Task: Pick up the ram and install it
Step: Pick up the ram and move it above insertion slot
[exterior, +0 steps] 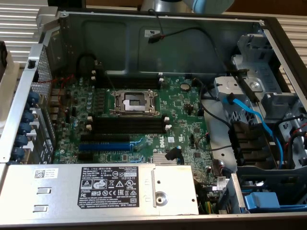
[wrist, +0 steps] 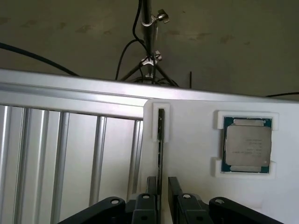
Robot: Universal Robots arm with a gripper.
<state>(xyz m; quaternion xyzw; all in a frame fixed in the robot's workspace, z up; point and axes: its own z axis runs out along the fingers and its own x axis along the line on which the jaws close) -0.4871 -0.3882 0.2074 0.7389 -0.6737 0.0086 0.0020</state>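
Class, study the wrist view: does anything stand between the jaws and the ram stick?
Nothing visible does. The open jaws of the gripper flank one end of the ram, which stands on edge in the white holder.

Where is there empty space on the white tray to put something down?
The bare white tray between the thin dark ram stick standing on edge and the square silver processor chip is free. The ridged silver table beside the tray is bare too. The open gripper straddling the ram crowds one end of that stick.
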